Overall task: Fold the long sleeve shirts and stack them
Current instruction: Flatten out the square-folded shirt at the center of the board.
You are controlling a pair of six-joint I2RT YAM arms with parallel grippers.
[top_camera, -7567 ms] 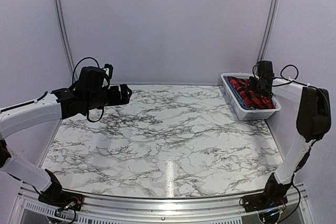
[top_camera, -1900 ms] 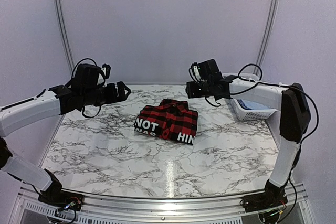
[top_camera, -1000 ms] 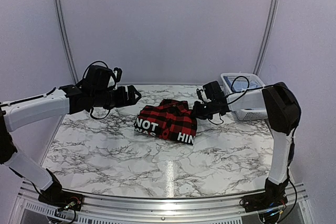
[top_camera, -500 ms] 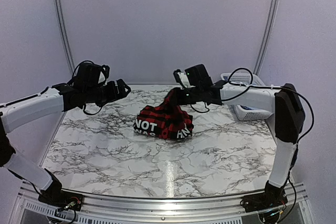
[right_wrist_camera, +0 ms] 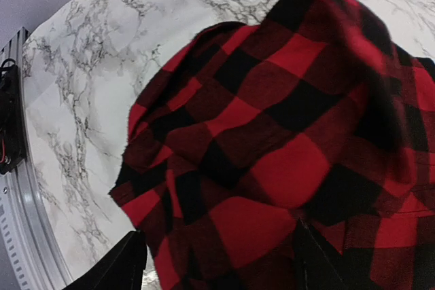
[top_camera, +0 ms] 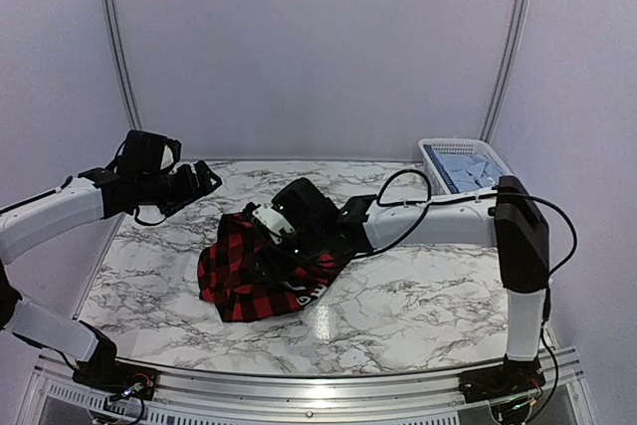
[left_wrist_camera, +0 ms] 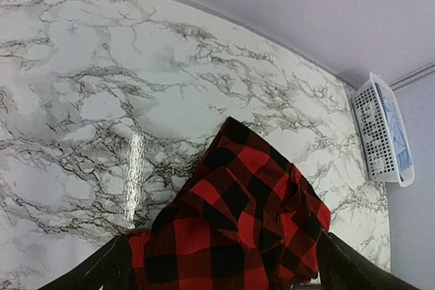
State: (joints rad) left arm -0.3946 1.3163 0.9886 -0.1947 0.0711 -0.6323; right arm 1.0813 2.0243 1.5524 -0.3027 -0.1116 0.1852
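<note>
Here red-check shirt [top_camera: 239, 286] crumpled under spread right gripper [right_wrist_camera: 217, 246]; left gripper [top_camera: 207, 177] spread, well apart.

One check shirt [top_camera: 239, 281]; one blue shirt [top_camera: 468, 166]; one basket [top_camera: 438, 143]

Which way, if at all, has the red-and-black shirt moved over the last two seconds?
Yes. In the top view the red-and-black shirt has shifted left and nearer, farther from the white basket.

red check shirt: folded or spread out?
Neither. The red-and-black check shirt lies in a crumpled, partly opened heap on the marble table, with uneven edges and loose wrinkles.
</note>
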